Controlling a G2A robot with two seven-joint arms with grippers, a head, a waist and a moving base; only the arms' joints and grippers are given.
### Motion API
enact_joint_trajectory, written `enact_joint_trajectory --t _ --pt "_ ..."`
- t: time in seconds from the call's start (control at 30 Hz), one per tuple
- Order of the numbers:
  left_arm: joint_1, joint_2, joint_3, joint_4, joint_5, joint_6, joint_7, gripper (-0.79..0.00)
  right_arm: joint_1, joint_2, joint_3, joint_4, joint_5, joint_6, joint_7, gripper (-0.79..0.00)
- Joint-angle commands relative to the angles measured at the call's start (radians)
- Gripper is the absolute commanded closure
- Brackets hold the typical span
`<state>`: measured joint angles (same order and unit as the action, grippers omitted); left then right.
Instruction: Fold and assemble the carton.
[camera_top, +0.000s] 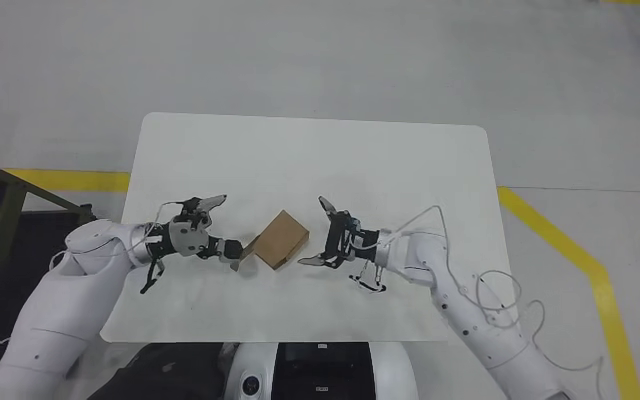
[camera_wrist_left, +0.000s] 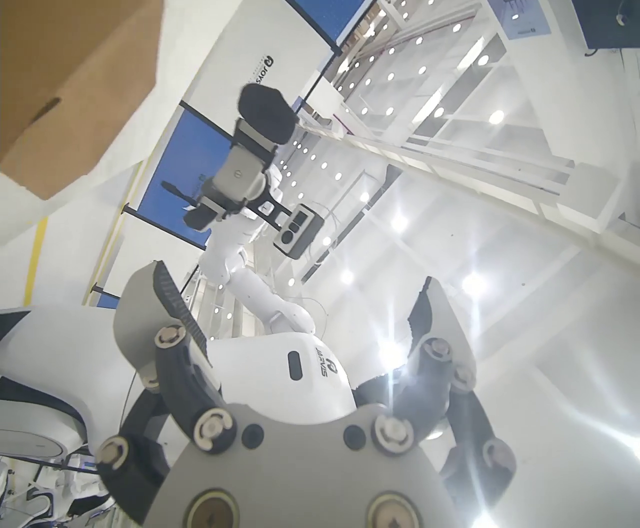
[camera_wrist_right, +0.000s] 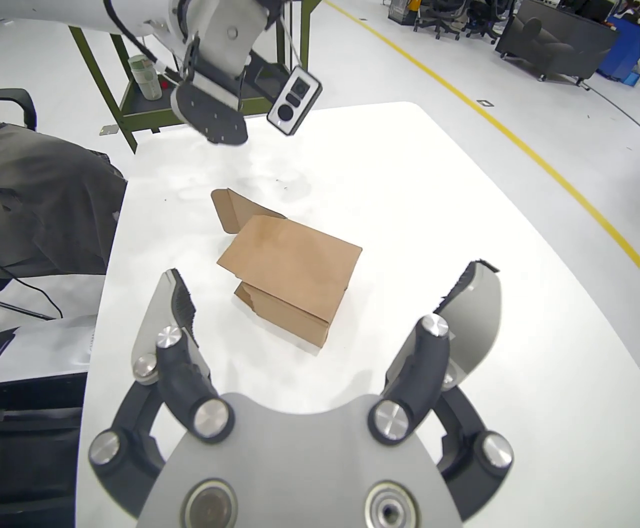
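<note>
The carton (camera_top: 283, 238) lies at the middle of the desk (camera_top: 400, 160), one end flap standing open, its underside hidden. The left claw (camera_top: 225, 228) and the right claw (camera_top: 314, 232) flank it, both spread wide and empty.

Left arm lies stretched inward, and the left gripper (camera_top: 225, 228) has its fingers spread wide, wrist rolled so it tilts upward. Right arm is bent in opposite, with the right gripper (camera_top: 315, 234) wide too and angled downward. They face each other, apart.
</note>
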<state>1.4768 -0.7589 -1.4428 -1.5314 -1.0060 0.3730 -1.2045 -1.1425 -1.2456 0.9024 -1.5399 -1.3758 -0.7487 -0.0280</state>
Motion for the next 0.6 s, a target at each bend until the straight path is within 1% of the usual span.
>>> enact_joint_trajectory --t 0.0,0.13,0.23,0.3,0.4,0.47,0.5,0.57 --pt "0.008 -0.003 0.012 0.013 -0.002 -0.002 0.007 -0.785 -0.01 0.001 0.001 -0.017 -0.001 0.009 -0.001 -0.785" --pt "0.016 -0.009 0.029 0.044 -0.005 -0.008 0.03 -0.785 -0.032 0.004 0.0 -0.047 -0.007 0.019 -0.004 -0.785" --pt "0.019 -0.013 0.04 0.058 -0.006 -0.006 0.027 -0.785 -0.045 0.006 -0.001 -0.06 -0.011 0.024 -0.004 -0.785" --pt "0.023 -0.015 0.041 0.065 -0.021 -0.003 0.013 -0.785 -0.051 0.006 -0.001 -0.061 -0.008 0.028 -0.008 -0.785" --pt "0.036 -0.016 0.024 0.07 -0.073 -0.013 -0.044 -0.785 -0.058 0.007 -0.002 -0.063 0.002 0.033 -0.013 -0.785" --pt "0.044 -0.014 -0.005 0.059 -0.072 -0.054 -0.056 -0.785 -0.063 0.007 -0.003 -0.072 0.0 0.037 -0.022 -0.785" --pt "0.051 -0.013 -0.025 0.043 -0.07 -0.101 -0.069 -0.785 -0.067 0.008 -0.003 -0.077 -0.003 0.039 -0.029 -0.785" --pt "0.074 -0.012 -0.054 0.024 -0.058 -0.158 -0.086 -0.785 -0.072 0.009 -0.002 -0.082 -0.01 0.042 -0.04 -0.785"
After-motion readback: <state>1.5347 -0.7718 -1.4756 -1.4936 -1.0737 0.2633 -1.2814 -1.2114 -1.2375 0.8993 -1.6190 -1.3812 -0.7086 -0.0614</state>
